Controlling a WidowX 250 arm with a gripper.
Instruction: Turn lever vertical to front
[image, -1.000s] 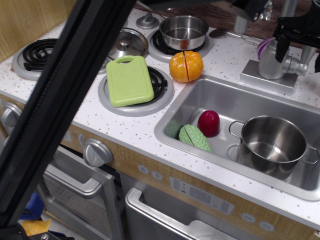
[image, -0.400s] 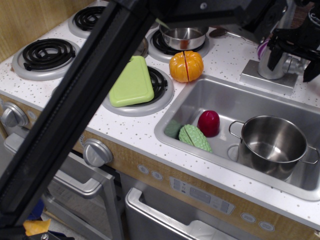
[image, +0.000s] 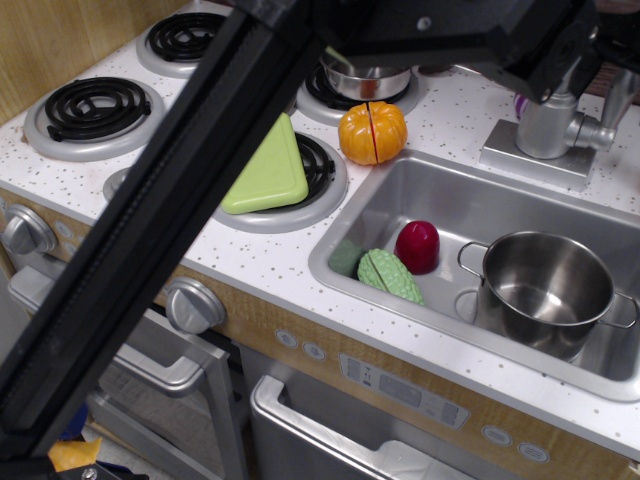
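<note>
The silver faucet column stands on its plate behind the sink. The lever's base, a short silver stub, juts out from the column's right side, roughly level. The lever's thin handle rises at the right edge. My gripper is at the top right, just above the faucet, and holds nothing. Part of my dark arm hangs at the column's upper left. The gripper shows only as dark at the frame's corner, with the lever's handle between them. My black arm crosses the whole picture diagonally.
In the sink stand a steel pot, a red toy and a green toy. An orange pumpkin and a green cutting board sit left of the sink. A small pot is on the back burner.
The gripper, which straddled the faucet column and lever, has moved only slightly, at the same height. The arm has swung further right, hiding more of the cutting board. The lever looks unmoved.
</note>
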